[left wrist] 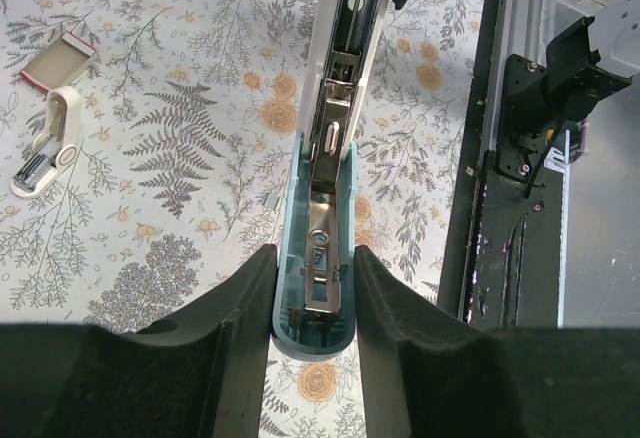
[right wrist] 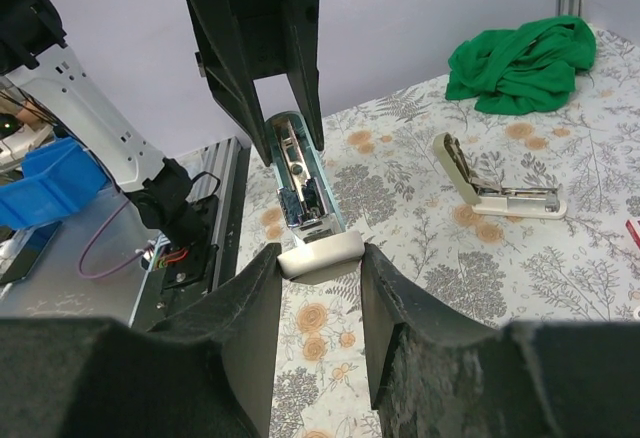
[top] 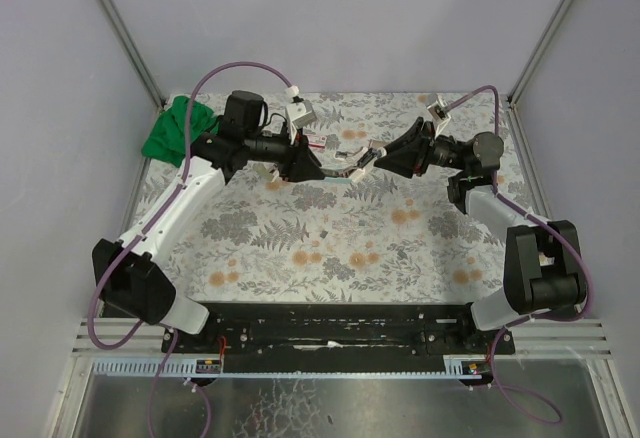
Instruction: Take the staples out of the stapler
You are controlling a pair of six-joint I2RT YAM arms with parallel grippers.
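stapler (top: 345,165) hangs spread open above the table (top: 300,258) toward 12 o'clock, left gripper (left wrist: 312,293) clamped on its teal base end and right gripper (right wrist: 320,258) on its white top end, probably to expose the metal channel (left wrist: 325,158) for emptying; staples too small to make out.

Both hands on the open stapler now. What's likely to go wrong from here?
1. The right hand pinches only the white tip of the stapler, so it may slip out if the arms pull apart.
2. Any staples that drop onto the busy floral tablecloth would probably be hard to spot.
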